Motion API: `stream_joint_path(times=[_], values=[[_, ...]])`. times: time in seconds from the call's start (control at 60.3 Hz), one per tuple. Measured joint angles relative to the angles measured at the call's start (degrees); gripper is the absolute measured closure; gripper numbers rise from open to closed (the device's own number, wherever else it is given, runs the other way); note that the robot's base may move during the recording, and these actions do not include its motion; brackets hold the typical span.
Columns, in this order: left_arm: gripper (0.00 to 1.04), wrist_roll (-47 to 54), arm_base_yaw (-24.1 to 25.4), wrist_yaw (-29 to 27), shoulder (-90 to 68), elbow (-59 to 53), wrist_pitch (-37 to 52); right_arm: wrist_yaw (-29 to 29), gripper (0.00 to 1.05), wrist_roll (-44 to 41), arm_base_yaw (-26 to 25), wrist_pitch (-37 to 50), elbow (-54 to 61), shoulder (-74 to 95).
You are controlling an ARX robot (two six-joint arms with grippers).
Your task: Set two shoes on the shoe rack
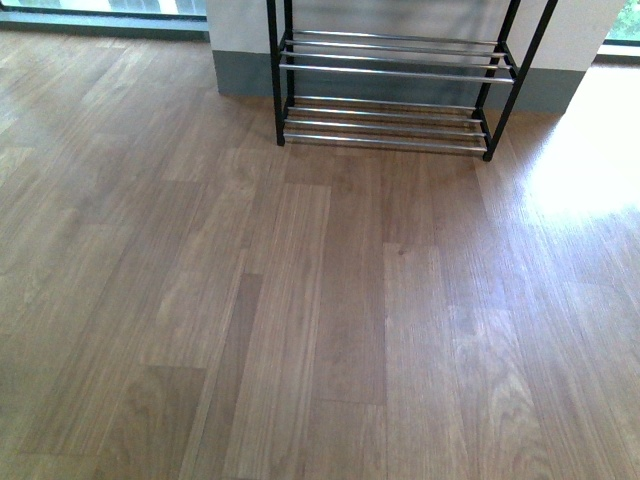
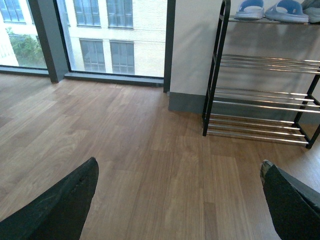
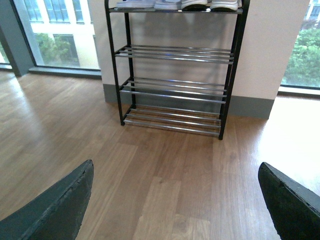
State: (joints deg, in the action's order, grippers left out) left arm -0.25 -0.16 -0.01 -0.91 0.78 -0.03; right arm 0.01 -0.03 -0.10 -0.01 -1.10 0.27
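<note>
- The wooden floor (image 1: 320,330) fills most of the front view, bare plank grain running away from the robot.
- The shoe rack (image 3: 175,70) stands against the pale wall (image 3: 270,45), black frame, chrome bar shelves; its three lower tiers hold nothing.
- On its top tier sit two pale blue slides (image 2: 272,10), and beside them the grey sneakers (image 3: 210,5), only their soles showing.
- No brand or writing is legible anywhere.
- The left gripper (image 2: 180,200) hangs above the floor, aimed at the rack, fingers (image 2: 60,210) spread wide, empty.
- The right gripper (image 3: 175,205) does likewise, jaws wide apart.
</note>
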Motion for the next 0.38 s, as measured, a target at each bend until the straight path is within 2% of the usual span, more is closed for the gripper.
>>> stream_joint_path(times=[0.381], values=[[0.09,0.00,0.00,0.02,0.00,0.00,0.02,0.00,0.09,0.00,0.00,0.00,0.00,-0.11]])
